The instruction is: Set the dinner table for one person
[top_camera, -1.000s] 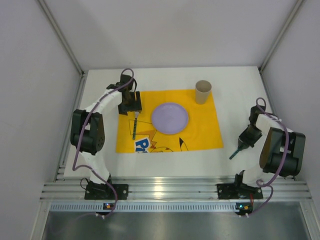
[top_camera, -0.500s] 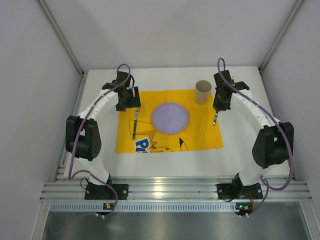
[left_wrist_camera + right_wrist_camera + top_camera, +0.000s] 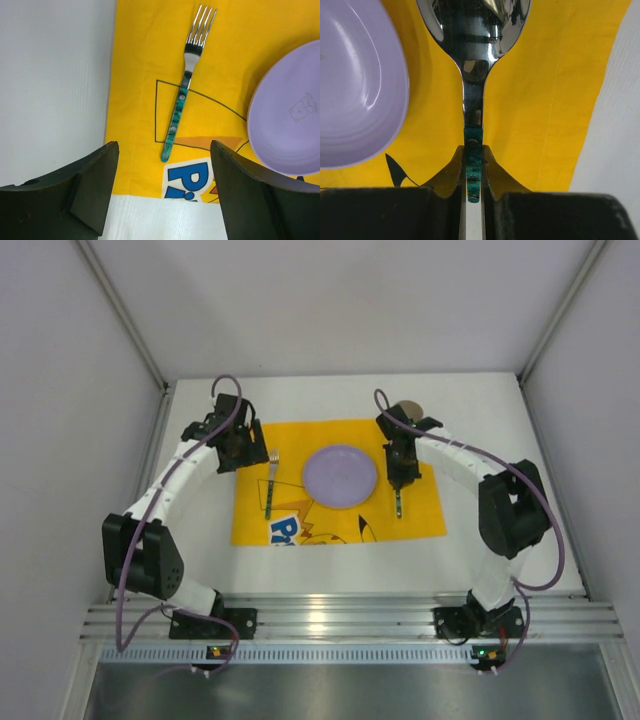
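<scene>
Altogether one fork (image 3: 182, 95), one spoon (image 3: 472, 30), one plate (image 3: 340, 476), one cup (image 3: 412, 407) show

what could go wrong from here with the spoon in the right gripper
The right gripper pinches the steel spoon with the green handle by its thin handle only, so it may swivel or land crooked on release. Its bowl sits close to the round purple plate and could clip the rim. The right arm also crowds the tan paper cup and might knock it when pulling back.
</scene>
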Available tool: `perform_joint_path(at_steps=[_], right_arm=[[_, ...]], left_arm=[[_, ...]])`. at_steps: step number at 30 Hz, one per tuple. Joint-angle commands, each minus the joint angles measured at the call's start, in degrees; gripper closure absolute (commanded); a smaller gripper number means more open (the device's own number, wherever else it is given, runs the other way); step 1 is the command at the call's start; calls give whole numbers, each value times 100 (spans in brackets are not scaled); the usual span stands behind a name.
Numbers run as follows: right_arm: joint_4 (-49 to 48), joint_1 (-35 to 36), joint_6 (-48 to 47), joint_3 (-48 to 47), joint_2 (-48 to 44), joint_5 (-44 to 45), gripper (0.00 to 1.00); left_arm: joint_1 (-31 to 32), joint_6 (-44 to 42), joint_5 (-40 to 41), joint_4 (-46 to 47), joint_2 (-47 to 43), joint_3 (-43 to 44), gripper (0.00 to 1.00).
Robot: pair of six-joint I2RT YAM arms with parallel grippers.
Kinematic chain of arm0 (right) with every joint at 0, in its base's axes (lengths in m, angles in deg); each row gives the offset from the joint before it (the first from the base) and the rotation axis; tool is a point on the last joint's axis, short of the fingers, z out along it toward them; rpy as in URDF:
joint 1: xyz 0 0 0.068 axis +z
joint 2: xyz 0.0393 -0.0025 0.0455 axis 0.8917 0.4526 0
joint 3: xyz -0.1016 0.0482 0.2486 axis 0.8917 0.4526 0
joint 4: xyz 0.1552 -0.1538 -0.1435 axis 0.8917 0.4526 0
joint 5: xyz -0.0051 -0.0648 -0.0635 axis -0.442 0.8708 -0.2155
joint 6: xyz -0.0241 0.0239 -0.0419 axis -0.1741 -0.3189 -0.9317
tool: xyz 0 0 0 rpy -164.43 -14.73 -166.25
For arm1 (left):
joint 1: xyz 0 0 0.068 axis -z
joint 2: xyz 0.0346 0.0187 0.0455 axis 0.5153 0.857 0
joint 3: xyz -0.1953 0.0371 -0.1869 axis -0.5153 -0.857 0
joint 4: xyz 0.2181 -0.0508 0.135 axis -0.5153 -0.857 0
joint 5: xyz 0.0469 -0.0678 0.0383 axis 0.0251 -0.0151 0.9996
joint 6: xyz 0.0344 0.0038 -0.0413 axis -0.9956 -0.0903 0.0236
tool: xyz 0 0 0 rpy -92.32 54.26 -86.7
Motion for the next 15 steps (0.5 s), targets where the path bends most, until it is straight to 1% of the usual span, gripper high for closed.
perform_joint_path(at_steps=[1, 9, 10, 11, 13, 14, 15], right_arm=[[-315, 67, -227, -245, 147, 44, 100], [-439, 67, -473, -631, 833, 175, 100], [-421, 67, -525, -754, 973, 184, 97], [-404, 67, -526, -798, 1018, 263, 93], [-412, 58, -552, -869, 1053, 299, 74], [-404, 58, -544, -878, 1045, 351, 61], [-404, 58, -535, -904, 1027, 360, 42]], left_arm=[[-7, 219, 247, -180, -451, -273, 21], [-7, 430, 519, -426, -1224, -695, 21], [-7, 465, 546, -444, -1268, -713, 21], [2, 474, 563, -505, -1312, -721, 21], [2, 518, 590, -541, -1400, -730, 21], [2, 527, 590, -584, -1427, -730, 21], [2, 535, 590, -611, -1444, -722, 21]])
